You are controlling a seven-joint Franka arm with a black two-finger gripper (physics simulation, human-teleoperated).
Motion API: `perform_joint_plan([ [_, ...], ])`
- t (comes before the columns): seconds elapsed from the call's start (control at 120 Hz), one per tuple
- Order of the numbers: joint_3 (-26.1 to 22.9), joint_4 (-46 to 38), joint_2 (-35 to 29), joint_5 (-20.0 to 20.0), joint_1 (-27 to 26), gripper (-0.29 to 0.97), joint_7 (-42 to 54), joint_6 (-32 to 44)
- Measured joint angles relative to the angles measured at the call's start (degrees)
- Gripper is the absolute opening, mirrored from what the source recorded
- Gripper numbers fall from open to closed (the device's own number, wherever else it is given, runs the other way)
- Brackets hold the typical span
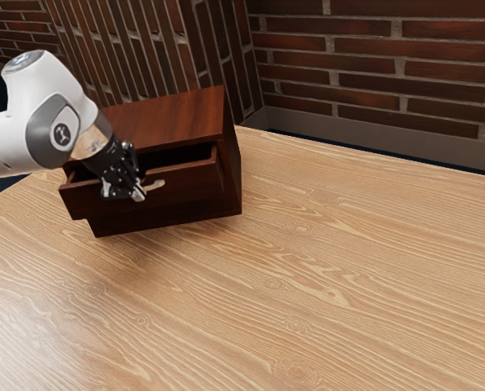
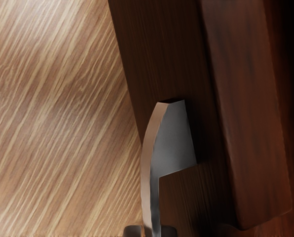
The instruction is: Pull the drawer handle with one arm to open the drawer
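My claw (image 1: 125,192) is at the upper left of the frame in the exterior view, directly at the front of the drawer (image 1: 185,183). It is narrow and it holds the handle (image 1: 151,186). The black fingers are on the end of the handle that is nearer to the frame's left, and the other end of the metal handle comes out free toward the right. My white arm (image 1: 31,114) enters from the left edge of the frame and bends down to this place.

The drawer belongs to a small dark wooden cabinet (image 1: 185,114), which stands on the bench (image 1: 324,269) in the upper left part of the frame, near the brick wall (image 1: 373,57). The drawer is partly out. A dark open gap shows between its front board and the top of the cabinet, and the front board stands forward of the cabinet body, toward the lower left.

In the wrist view, the grey curved handle (image 2: 169,143) sits on the dark drawer front (image 2: 157,54). Its thin strip runs to the lower edge of the frame, where small dark parts lie close on both sides of it. The light wood of the bench (image 2: 53,123) is beside the drawer front.
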Motion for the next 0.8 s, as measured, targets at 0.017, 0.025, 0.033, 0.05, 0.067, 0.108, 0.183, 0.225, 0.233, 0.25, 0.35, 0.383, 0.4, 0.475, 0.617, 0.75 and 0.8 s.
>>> perform_joint_plan([
  [0.017, 0.0, -0.2, -0.3, 0.0, -0.1, -0.11, 0.0, 0.0],
  [0.025, 0.0, -0.4, -0.4, 0.0, 0.0, -0.11, 0.0, 0.0],
  [0.033, 0.0, -0.5, -0.5, 0.0, -0.1, -0.11, 0.0, 0.0],
  [0.05, -0.1, -0.8, -0.7, 0.0, -0.1, -0.11, 0.0, 0.0],
  [0.067, -0.1, -1.2, -1.0, 0.0, -0.1, -0.11, 0.0, 0.0],
  [0.108, -0.3, -1.9, -1.8, 0.1, -0.1, -0.11, 0.0, 0.0],
  [0.183, -0.7, -3.1, -2.8, 0.2, 0.0, -0.11, 0.0, 0.1],
  [0.225, -0.4, -3.6, -3.2, 0.2, -0.4, -0.11, 0.0, 0.1],
  [0.233, -0.4, -3.7, -3.2, 0.2, -0.4, -0.11, -0.1, 0.1],
  [0.25, -0.4, -3.9, -3.4, 0.3, -0.5, -0.11, -0.1, 0.1],
  [0.35, -1.8, -5.2, -4.2, 0.4, 0.6, -0.09, -0.1, 0.5],
  [0.383, -1.7, -5.4, -4.4, 0.4, 0.6, -0.09, -0.1, 0.7],
  [0.4, -1.9, -5.5, -4.5, 0.4, 0.7, -0.1, -0.1, 0.7],
  [0.475, -1.6, -6.5, -5.2, 0.5, 0.2, -0.1, -0.1, 0.9],
  [0.617, -1.4, -8.5, -6.7, 0.6, -0.3, -0.09, -0.2, 1.7],
  [0.75, -1.3, -10.1, -7.9, 0.8, -0.7, -0.07, -0.2, 2.5],
  [0.8, -1.3, -10.5, -8.3, 0.9, -0.8, -0.07, -0.2, 2.8],
])
